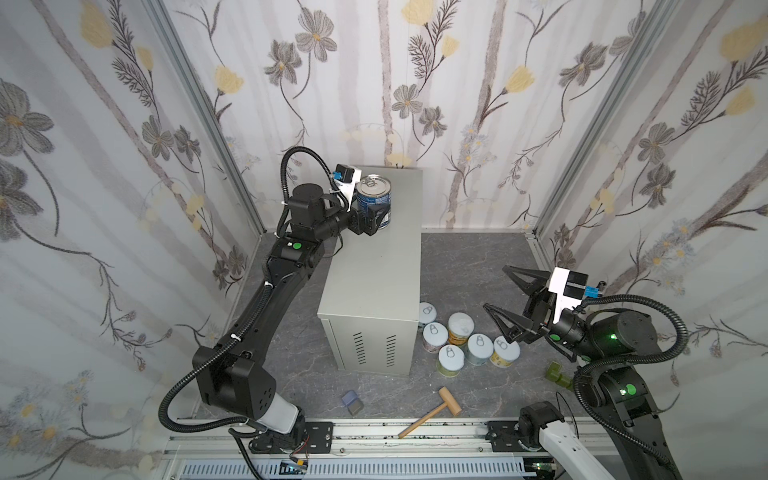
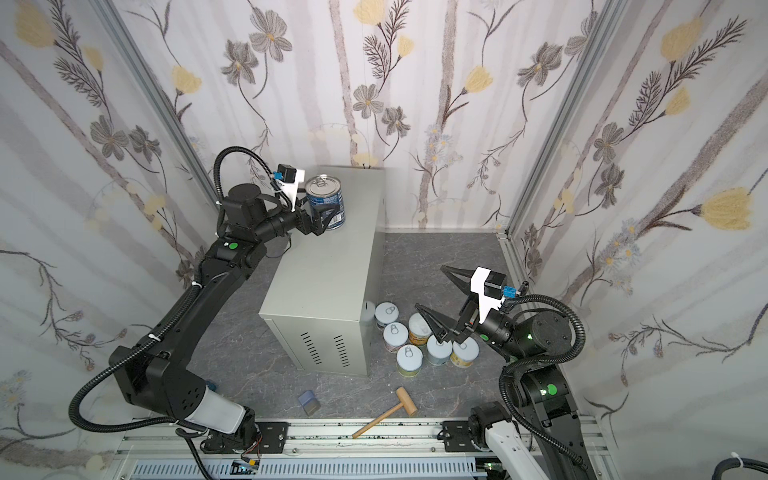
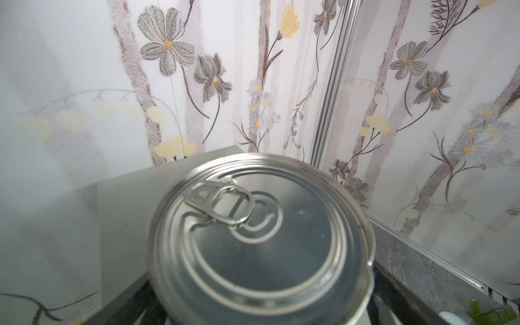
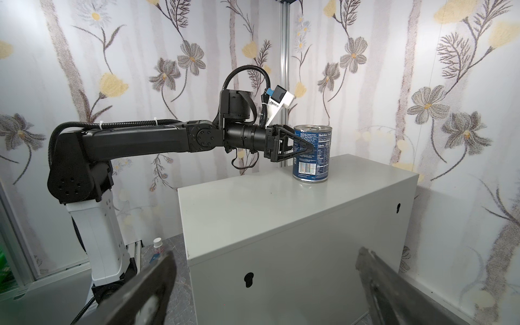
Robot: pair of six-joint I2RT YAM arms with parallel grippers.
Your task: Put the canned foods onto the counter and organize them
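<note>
A tall blue can [image 1: 375, 191] [image 4: 316, 163] with a metal pull-tab lid [image 3: 261, 239] stands upright at the far left of the counter [image 1: 374, 282] [image 4: 253, 202], a light-grey metal box. My left gripper [image 1: 374, 205] [image 4: 312, 145] reaches in level from the left, open, one finger on each side of the can. Several small white-lidded cans [image 1: 451, 359] [image 2: 409, 359] stand clustered on the dark floor, right of the counter. My right gripper [image 1: 494, 287] [image 2: 429, 286] [image 4: 266, 253] hangs wide open above and right of that cluster, holding nothing and facing the counter's side.
A wooden mallet [image 1: 428, 411] and a small blue-grey block [image 1: 352, 401] lie on the floor in front of the counter. A green object [image 1: 557, 374] sits by the right arm's base. Floral walls close in on three sides, and a rail runs along the front.
</note>
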